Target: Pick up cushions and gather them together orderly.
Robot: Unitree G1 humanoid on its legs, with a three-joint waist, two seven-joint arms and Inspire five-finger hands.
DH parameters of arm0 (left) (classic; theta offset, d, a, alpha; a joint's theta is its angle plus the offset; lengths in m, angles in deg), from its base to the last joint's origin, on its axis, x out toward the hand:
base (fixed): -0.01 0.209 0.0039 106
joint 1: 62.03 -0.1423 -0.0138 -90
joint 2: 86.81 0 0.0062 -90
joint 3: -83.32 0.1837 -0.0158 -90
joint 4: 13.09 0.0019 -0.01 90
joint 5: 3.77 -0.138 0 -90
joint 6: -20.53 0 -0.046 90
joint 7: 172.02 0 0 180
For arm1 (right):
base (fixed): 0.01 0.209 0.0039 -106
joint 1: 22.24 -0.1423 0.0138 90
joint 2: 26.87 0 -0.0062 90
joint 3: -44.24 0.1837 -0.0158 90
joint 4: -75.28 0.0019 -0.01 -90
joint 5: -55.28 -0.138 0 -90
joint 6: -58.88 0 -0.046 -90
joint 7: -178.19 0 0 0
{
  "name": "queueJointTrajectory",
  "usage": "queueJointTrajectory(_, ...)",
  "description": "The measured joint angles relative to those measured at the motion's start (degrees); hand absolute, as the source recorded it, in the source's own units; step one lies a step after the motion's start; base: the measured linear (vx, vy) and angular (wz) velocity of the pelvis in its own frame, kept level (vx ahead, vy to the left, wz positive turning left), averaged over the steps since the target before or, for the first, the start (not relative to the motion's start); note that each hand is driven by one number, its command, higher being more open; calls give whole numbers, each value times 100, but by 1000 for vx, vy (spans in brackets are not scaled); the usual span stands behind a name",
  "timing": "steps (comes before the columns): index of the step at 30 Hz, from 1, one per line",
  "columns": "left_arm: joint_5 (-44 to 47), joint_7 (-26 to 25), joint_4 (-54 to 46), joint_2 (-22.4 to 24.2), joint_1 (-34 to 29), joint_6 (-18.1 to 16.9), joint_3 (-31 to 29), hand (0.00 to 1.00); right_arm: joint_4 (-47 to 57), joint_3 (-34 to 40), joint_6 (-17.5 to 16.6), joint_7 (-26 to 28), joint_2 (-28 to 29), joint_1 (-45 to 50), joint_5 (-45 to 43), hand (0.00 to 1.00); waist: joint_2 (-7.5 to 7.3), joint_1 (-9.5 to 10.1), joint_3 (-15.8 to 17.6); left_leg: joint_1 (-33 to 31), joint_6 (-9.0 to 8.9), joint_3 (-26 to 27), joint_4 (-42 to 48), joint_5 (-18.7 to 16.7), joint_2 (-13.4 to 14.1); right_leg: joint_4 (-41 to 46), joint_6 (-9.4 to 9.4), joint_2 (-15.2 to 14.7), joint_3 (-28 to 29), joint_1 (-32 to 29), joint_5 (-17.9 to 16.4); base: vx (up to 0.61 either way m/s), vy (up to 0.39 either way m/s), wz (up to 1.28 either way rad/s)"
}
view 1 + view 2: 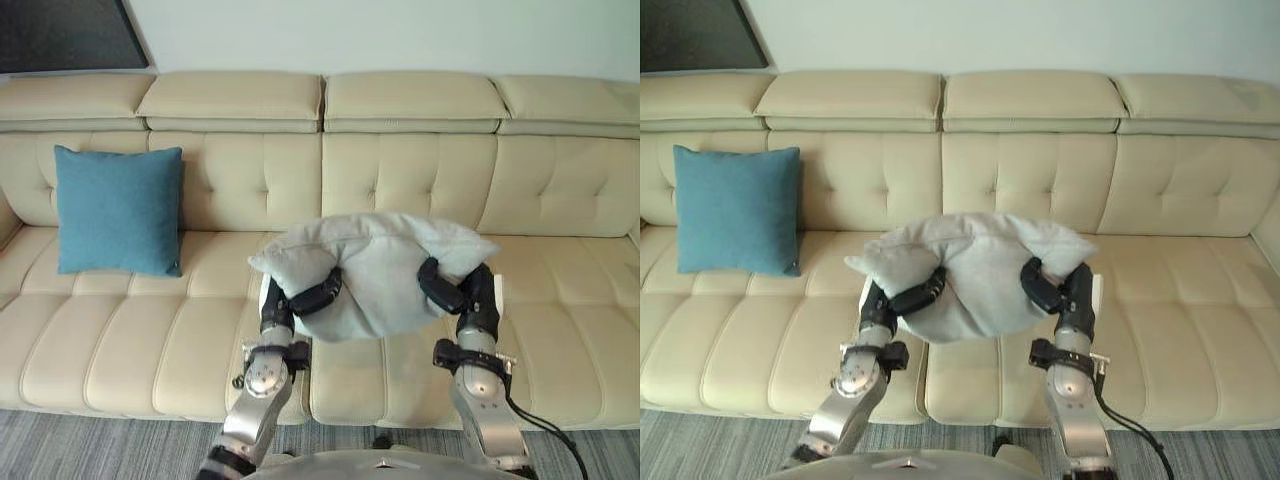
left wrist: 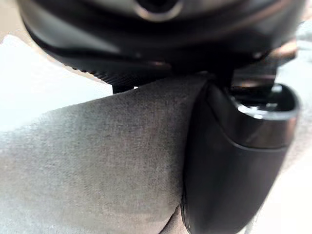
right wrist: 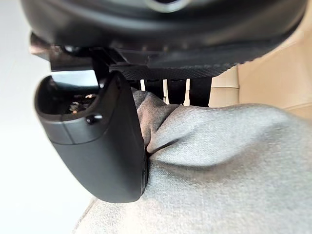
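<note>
The grey cushion [image 1: 385,265] is a pale, plain silver-grey (close up, its weave looks finely flecked). The teal cushion [image 1: 118,210] is one solid blue-green. The sofa [image 1: 560,300] is cream with buttoned tufting. The carpet [image 1: 100,445] is grey with fine darker streaks. The wall [image 1: 400,35] is pale greenish-white and the panel [image 1: 65,30] near-black. The left hand [image 1: 316,296] and right hand [image 1: 441,288] are black.

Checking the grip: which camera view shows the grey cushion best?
The left eye view: the whole grey cushion shows, held before the sofa by the left hand and right hand. The right eye view gives nearly the same. Each wrist view gives a close patch of fabric under that hand's thumb.
</note>
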Motion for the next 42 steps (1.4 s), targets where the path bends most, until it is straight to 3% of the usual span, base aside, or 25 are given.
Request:
queueJointTrajectory(4,-171,-276,0,-247,748,-1,-6,0,-256,-4,0,-234,-14,-804,27,0,-22,-15,27,-192,20,-66,-206,275,-16,-619,-3,21,-80,25,431,-94,24,10)
queueJointTrajectory(9,-406,-803,2,-412,1686,-2,-97,0,-783,-37,2,-578,-30,-2076,30,0,-111,21,429,-684,8,-57,-221,477,12,-1227,-75,87,-82,-193,1005,-132,-5,0)
queueJointTrajectory(15,-442,-1312,657,-531,3124,52,-132,0,-1329,-35,129,-1042,-113,-3381,14,0,-134,144,915,-1519,-68,-58,78,593,48,-1189,-155,115,-55,-924,1273,-111,-24,-1)
queueJointTrajectory(21,-444,-1426,1143,-708,4208,71,-263,0,-1798,4,176,-1221,-253,-4353,-54,0,-105,139,1386,-1912,-119,-37,96,718,64,-1122,-203,116,-9,-1369,1383,-47,-6,-3)
queueJointTrajectory(22,-445,-1430,1343,-714,4455,71,-309,0,-1982,14,176,-1244,-288,-4607,-59,100,-100,137,1508,-1972,-130,-36,96,736,69,-1120,-211,122,-2,-1434,1400,0,0,0)
queueJointTrajectory(23,-445,-1432,1449,-728,4580,71,-322,100,-2069,15,176,-1260,-307,-4728,-60,100,-97,136,1532,-2040,-139,-38,94,753,71,-1120,-215,127,-1,-1504,1417,0,0,0)
queueJointTrajectory(29,-449,-1477,2377,-824,5552,61,-620,100,-2497,20,151,-1289,-409,-5593,-261,100,-65,121,1979,-2261,-190,-47,-141,967,76,-1221,-257,144,-4,-1789,1545,-2,-4,1)
queueJointTrajectory(42,-389,-1708,2962,-743,6057,9,-1270,100,-2722,262,-55,-1276,-322,-6258,-704,100,-66,138,1981,-2362,-193,-62,-423,1160,69,-1795,-259,164,-57,-1728,1886,24,12,3)
